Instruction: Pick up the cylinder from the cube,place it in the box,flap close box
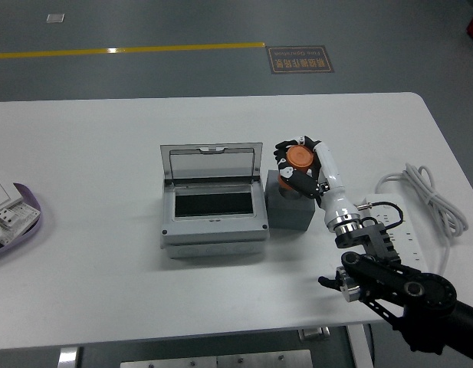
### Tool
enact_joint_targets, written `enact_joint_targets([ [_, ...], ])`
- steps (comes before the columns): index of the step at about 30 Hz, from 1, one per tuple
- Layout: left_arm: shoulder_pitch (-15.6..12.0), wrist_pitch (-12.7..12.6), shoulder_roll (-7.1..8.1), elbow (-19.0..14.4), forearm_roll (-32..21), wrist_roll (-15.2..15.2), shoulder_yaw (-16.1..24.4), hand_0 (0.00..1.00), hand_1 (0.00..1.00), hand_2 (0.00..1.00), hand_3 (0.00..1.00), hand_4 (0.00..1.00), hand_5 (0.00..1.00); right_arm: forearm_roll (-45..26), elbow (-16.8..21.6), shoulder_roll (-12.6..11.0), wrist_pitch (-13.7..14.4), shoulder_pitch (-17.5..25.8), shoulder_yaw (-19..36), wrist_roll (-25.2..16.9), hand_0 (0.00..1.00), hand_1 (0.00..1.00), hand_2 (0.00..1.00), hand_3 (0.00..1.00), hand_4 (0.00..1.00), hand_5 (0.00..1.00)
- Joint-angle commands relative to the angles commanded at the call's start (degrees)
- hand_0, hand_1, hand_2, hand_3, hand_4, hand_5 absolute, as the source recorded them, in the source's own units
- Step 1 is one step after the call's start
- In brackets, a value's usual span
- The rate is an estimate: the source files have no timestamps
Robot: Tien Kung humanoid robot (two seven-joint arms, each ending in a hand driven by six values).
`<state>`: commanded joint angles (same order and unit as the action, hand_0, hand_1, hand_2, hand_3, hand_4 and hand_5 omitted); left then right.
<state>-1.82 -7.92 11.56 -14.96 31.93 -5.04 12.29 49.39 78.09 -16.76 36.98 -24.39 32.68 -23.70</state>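
The right hand (303,165) clamped the orange plastic cylinder (300,159) atop the dark grey cube (290,211); next seemingly lifting it leftward into the open grey box (213,230).

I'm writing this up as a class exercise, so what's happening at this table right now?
The robot's right hand is closed around an orange cylinder, holding it just above the grey cube. Beside the cube sits a grey box with its lid standing open and nothing visible inside. The left arm is out of view.
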Motion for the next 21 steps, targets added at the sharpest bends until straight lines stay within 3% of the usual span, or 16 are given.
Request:
enact_joint_targets([
  [5, -0.08, -0.01, -0.03, 0.02, 0.25, -0.16, 0.28, 0.518, 0.558, 0.577, 0.603, 0.722, 0.196, 7.56, 4.89, 0.86, 0.0, -2.52, -2.37, 6.02, 0.472, 0.432, 0.425, 0.324, 0.053, 0.002],
  [6, -0.1, 0.01, -0.03, 0.04, 0.49, -0.28, 0.51, 0.518, 0.56, 0.577, 0.605, 0.725, 0.205, 9.44, 5.87, 1.36, 0.0, -3.58, -3.38, 7.74, 0.32, 0.235, 0.343, 0.259, 0.002, 0.002],
  [9, -0.1, 0.06, -0.01, 0.08, 0.97, -0.54, 0.96, 0.518, 0.56, 0.577, 0.605, 0.725, 0.205, 16.14, 6.31, 3.15, -1.01, -6.78, -6.39, 14.25, 0.32, 0.235, 0.343, 0.259, 0.002, 0.002],
  [11, -0.15, 0.08, 0.04, 0.08, 1.12, -0.68, 1.11, 0.518, 0.56, 0.577, 0.605, 0.725, 0.205, 20.61, 5.76, 4.47, -2.95, -8.95, -8.27, 18.72, 0.32, 0.235, 0.343, 0.259, 0.002, 0.002],
  [12, -0.19, 0.1, 0.06, 0.08, 1.26, -0.81, 1.22, 0.517, 0.558, 0.577, 0.604, 0.728, 0.211, 23.01, 5.35, 5.2, -4.08, -10.07, -9.22, 21.12, 0.066, 0.172, 0.322, 0.248, 0.002, 0.002],
  [21, -0.31, 0.24, 0.22, 0.07, 2.29, -1.51, 1.99, 0.517, 0.56, 0.578, 0.603, 0.73, 0.219, 42.62, 2.68, 9.58, -13.1, -17.13, -15.24, 40.51, 0.018, 0.158, 0.328, 0.265, 0.002, 0.002],
])
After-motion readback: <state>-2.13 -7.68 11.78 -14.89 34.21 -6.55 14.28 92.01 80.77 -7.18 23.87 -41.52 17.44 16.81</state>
